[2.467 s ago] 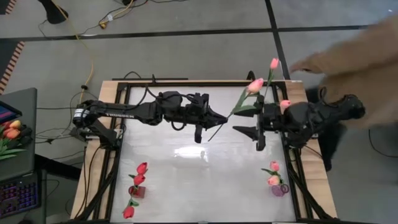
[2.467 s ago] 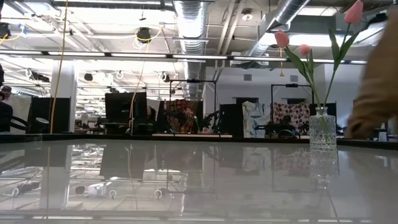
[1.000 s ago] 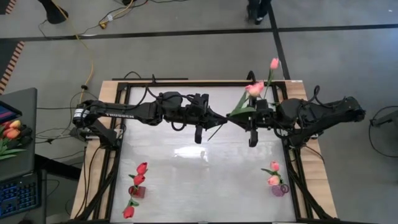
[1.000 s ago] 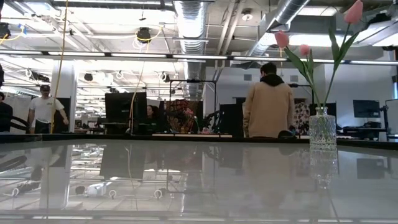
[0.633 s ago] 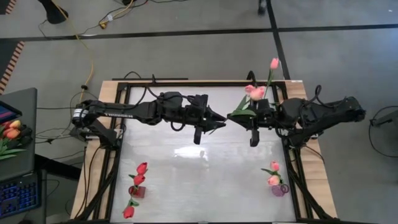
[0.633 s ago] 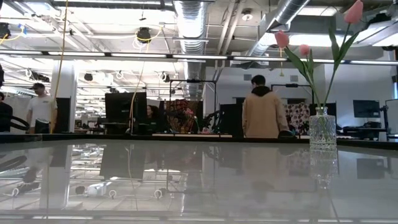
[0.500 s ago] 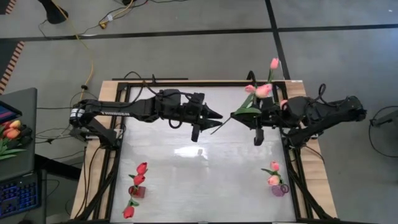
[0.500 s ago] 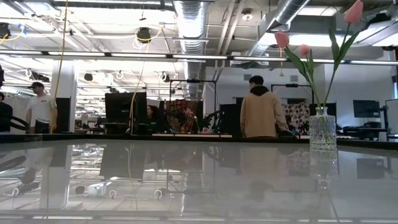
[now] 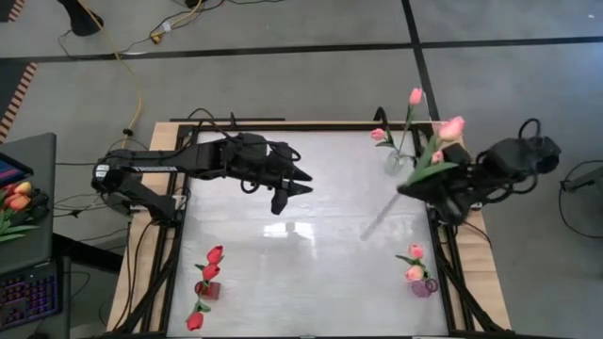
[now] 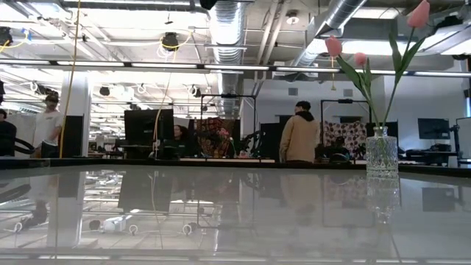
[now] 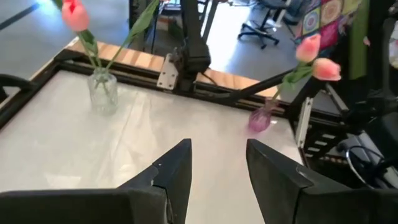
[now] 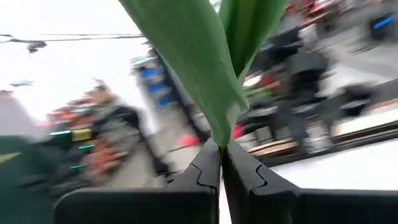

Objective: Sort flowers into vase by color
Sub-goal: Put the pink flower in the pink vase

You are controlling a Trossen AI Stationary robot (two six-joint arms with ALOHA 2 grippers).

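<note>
Now my right end effector [image 12: 220, 163] has its two fingers pressed together on a pink tulip [image 9: 452, 127], with a green leaf [image 12: 205, 68] rising from between the finger tips. In the high view this end effector [image 9: 435, 181] is above the right edge of the bench [image 9: 283, 273], and the tulip lies slanted: the head points to the far right side and the thin stem [image 9: 380, 216] reaches out over the white surface, not touching it as far as I can see.

My left end effector [image 11: 216, 163] is open, with a clear gap between its fingers, and holds nothing. It [image 9: 300, 183] hovers over the far middle part of the bench, well apart from the right one.

Just beside the right arm, at the far right corner, stands a clear glass vase [image 9: 397, 162] with pink tulips [image 9: 415, 96] in it; the low view shows the same vase [image 10: 381, 152] upright with three heads above it. Near the front right edge stands a small purple vase [image 9: 422, 287] with two pale pink tulips [image 9: 415, 262]. At the front left stands a red vase [image 9: 207, 290] with red tulips [image 9: 214, 254]. On a side table at the left lies a bunch of orange tulips [image 9: 17, 200]. A person [image 10: 297, 133] stands in the room behind.
</note>
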